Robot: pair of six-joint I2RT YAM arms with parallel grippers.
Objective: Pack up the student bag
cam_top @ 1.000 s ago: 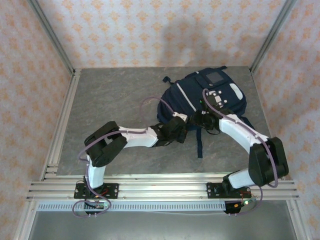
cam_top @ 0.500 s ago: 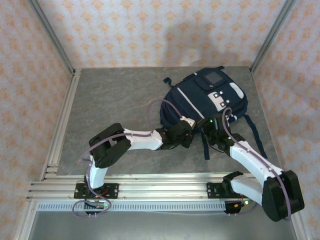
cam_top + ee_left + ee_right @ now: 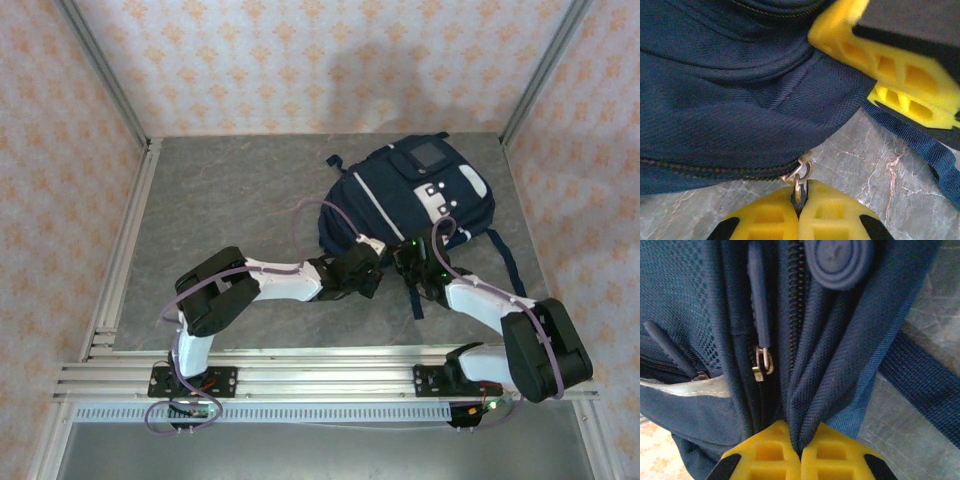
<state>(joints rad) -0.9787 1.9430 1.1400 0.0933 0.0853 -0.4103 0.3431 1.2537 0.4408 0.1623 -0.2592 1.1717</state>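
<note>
With the large navy-blue fabric backpack (image 3: 400,195) lying far right on the grey marbled table (image 3: 230,200), left jaws clenched on its small metal zip pull (image 3: 798,175) and right jaws pinching its seam fabric (image 3: 812,400), a hard tug could slip either grip.

A grey, marble-patterned desk (image 3: 230,200) sits boxed in by walls of cream wallpaper (image 3: 300,60) printed with orange motifs. Aluminium rails (image 3: 320,375) line the desk's near and left edges, and slanting posts (image 3: 100,65) rise from its far corners.
</note>
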